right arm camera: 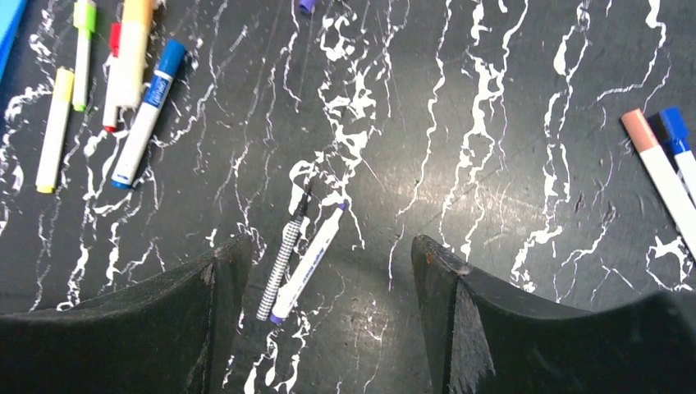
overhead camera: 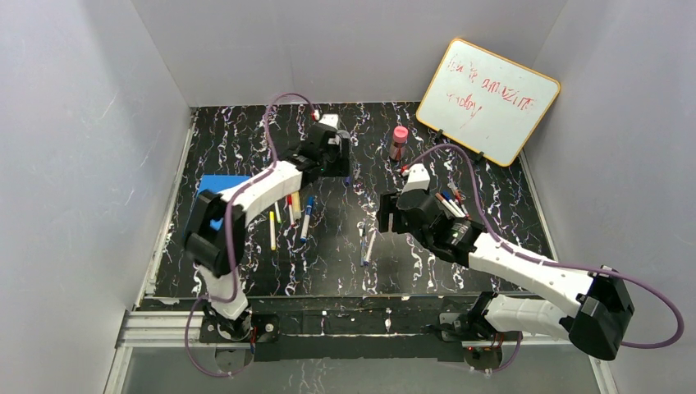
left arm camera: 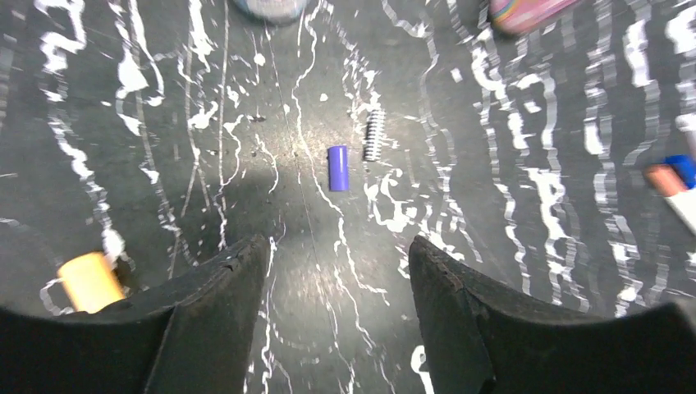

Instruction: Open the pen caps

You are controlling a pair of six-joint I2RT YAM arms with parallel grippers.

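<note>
Top view: take the purple cap as your mark, a small speck on the bench. Your left claw hangs just beyond it, and your right claw sits on its near right. One bottle stands beyond the cap to the right. Two pens lie nearer than the cap, and a group of pens lies to its near left, too small to count here.

Left wrist view: your left claw is spread wide with nothing in it. You can count two loose caps. The purple cap lies flat just ahead of the claw, its long axis straight away from you. One striped cap lies just to its right and runs the same way. One orange cap, on a marker, lies well to its left.

Right wrist view: your right claw is wide open and empty. The purple cap sits at the top edge. Below it lie a striped pen and a white pen, side by side on a slant, tips toward the cap. Five pens lie left of the cap, roughly lengthwise up the view. Two markers lie far to its right, caps on.
</note>
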